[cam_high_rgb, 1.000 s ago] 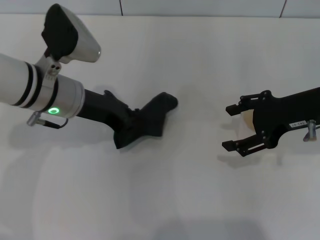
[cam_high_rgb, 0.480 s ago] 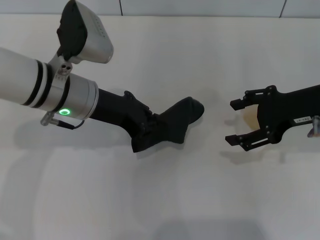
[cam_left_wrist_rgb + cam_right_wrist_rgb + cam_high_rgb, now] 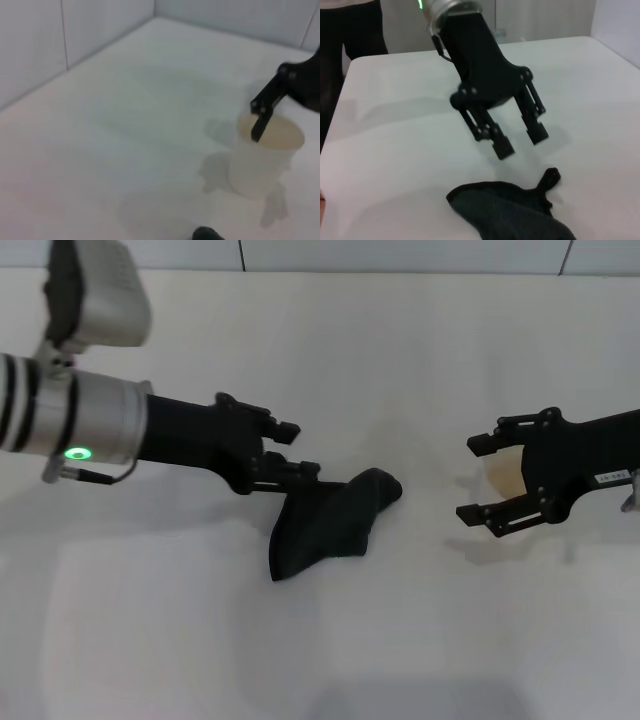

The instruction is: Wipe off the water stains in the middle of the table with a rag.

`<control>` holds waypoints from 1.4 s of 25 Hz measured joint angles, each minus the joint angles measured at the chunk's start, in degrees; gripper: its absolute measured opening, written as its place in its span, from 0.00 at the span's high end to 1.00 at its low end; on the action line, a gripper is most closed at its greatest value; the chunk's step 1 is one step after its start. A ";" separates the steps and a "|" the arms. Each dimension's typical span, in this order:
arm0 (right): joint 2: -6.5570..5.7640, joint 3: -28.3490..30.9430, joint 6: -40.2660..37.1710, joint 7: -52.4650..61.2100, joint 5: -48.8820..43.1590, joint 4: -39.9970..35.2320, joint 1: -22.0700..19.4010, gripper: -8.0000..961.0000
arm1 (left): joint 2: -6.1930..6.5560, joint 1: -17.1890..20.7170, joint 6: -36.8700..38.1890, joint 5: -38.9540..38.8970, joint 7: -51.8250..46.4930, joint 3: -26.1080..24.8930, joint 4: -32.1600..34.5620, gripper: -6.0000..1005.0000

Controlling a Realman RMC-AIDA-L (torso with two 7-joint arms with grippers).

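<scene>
The dark rag (image 3: 330,520) lies crumpled on the white table (image 3: 400,640), near its middle. My left gripper (image 3: 303,448) is open and empty, just behind the rag's left end, with its fingertips a little above the cloth. The right wrist view shows the same: the open left gripper (image 3: 522,143) above the rag (image 3: 515,212). My right gripper (image 3: 470,480) is open at the right, its fingers on either side of a white paper cup (image 3: 497,477). No orange-brown water stain shows in any view.
The left wrist view shows the paper cup (image 3: 265,155) standing upright with a right-gripper finger (image 3: 265,107) by its rim. White tiled walls rise behind the table's far edge (image 3: 400,270).
My left gripper let go of the rag, opened and rose a little. The rag now lies flat on the table. My right gripper barely moved.
</scene>
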 joint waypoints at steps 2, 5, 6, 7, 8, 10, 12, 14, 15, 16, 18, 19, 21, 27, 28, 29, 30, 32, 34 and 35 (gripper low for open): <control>-0.01 0.56 -0.15 0.00 0.05 -0.12 -0.22 0.11 | 0.03 0.33 3.22 -0.14 2.32 -3.72 0.02 0.47; -0.06 2.23 -0.52 -0.36 0.08 0.15 -0.42 0.11 | 0.61 1.20 9.94 -0.37 6.52 -10.00 0.19 0.36; -0.08 2.79 -0.68 -0.65 0.08 0.25 -0.58 0.11 | 0.82 1.66 11.96 -0.54 7.73 -12.02 0.55 0.34; -0.10 3.31 -0.81 -0.96 0.09 0.32 -0.75 0.11 | 0.94 2.25 13.37 -0.71 8.78 -13.74 1.03 0.33; -0.11 4.06 -0.98 -1.43 0.09 0.39 -1.02 0.11 | 1.08 3.08 14.68 -0.89 9.77 -15.40 1.80 0.32; -0.11 5.19 -1.29 -2.41 0.15 0.68 -1.29 0.11 | 1.19 5.26 16.60 -1.22 11.87 -17.93 3.79 0.30; -0.14 6.80 -1.93 -3.71 0.58 1.52 -1.39 0.11 | 1.23 6.92 17.70 -1.70 13.50 -18.98 5.28 0.28; -0.23 8.69 -3.30 -4.93 0.94 2.80 -1.33 0.11 | 1.31 8.58 18.67 -2.32 14.78 -19.34 6.64 0.25; -0.25 9.72 -4.15 -5.51 1.05 3.53 -1.17 0.11 | 1.43 9.08 18.95 -2.54 14.97 -19.37 7.06 0.24; -0.29 11.03 -5.30 -6.26 1.07 4.39 -0.94 0.11 | 1.58 9.44 19.12 -2.61 15.01 -19.40 7.32 0.24; -0.34 13.59 -7.65 -8.02 1.17 6.43 -0.47 0.11 | 1.82 9.65 19.40 -2.66 15.04 -19.42 7.34 0.24; -0.35 14.69 -8.59 -8.87 1.32 7.51 -0.23 0.11 | 1.96 9.75 19.51 -2.66 15.08 -19.43 7.22 0.24; -0.33 16.70 -10.06 -10.64 1.96 9.89 0.25 0.11 | 2.05 10.04 19.61 -2.64 15.37 -19.44 6.99 0.25; 0.00 17.27 -10.36 -12.54 4.35 11.55 -0.16 0.11 | 1.93 10.96 20.01 -2.24 16.31 -19.26 6.84 0.25; 0.01 17.27 -10.43 -12.57 4.54 11.62 -0.24 0.11 | 1.88 10.97 20.24 -2.20 16.32 -19.27 6.83 0.25; 0.01 17.32 -10.55 -12.60 4.70 11.73 -0.30 0.11 | 1.84 10.97 20.44 -2.19 16.32 -19.28 6.82 0.25; 0.02 17.42 -10.57 -12.60 4.72 11.80 -0.37 0.11 | 1.82 10.98 20.55 -2.19 16.32 -19.33 6.82 0.25; 0.03 17.51 -10.51 -12.61 4.75 11.88 -0.50 0.11 | 1.76 10.99 20.74 -2.17 16.33 -19.35 6.81 0.25; 0.04 17.54 -10.37 -12.83 4.89 11.89 -0.73 0.11 | 1.70 11.03 20.94 -2.16 16.32 -19.37 6.80 0.25; 0.04 17.54 -10.35 -12.99 5.04 11.90 -0.83 0.11 | 1.67 11.07 21.03 -2.15 16.31 -19.38 6.80 0.25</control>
